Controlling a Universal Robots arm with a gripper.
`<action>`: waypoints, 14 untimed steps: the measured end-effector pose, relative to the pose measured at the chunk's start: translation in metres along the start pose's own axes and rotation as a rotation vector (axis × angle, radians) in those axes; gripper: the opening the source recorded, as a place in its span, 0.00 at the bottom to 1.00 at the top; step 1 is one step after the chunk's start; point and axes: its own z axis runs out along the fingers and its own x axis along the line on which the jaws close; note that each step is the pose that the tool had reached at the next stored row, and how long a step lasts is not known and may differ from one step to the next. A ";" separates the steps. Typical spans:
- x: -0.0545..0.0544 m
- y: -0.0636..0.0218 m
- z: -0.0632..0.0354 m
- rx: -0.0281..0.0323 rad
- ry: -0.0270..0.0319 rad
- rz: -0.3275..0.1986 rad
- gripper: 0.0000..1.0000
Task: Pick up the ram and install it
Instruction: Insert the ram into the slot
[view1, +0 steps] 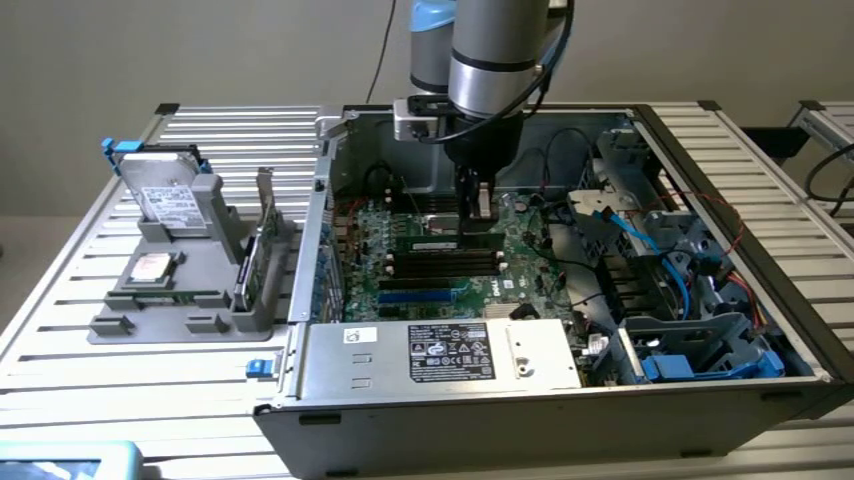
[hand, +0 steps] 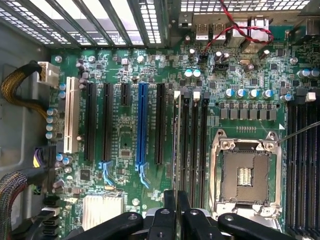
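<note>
My gripper (view1: 475, 212) is down inside the open case (view1: 534, 420), jaws nearly together and pinching the ram (hand: 176, 145) by its upper edge. The ram stands on edge directly beneath the fingers, along the outermost of the black slots (hand: 194, 145) on the motherboard (hand: 125, 150). I cannot tell whether it is seated. The CPU socket (hand: 245, 175) lies just beyond that bank.

Arm (view1: 497, 60): upper section cut off at frame edge. Ram (view1: 454, 243): whether seated is too small to tell; gripper (hand: 177, 196) fingers hide its near end in wrist view.
</note>
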 end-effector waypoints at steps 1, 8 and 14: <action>0.000 0.0000 0.0010 0.0000 0.0000 0.000 0.14; -0.002 -0.0001 0.0081 0.0002 0.0004 0.000 0.14; -0.002 -0.0003 0.0125 0.0004 0.0024 0.000 0.14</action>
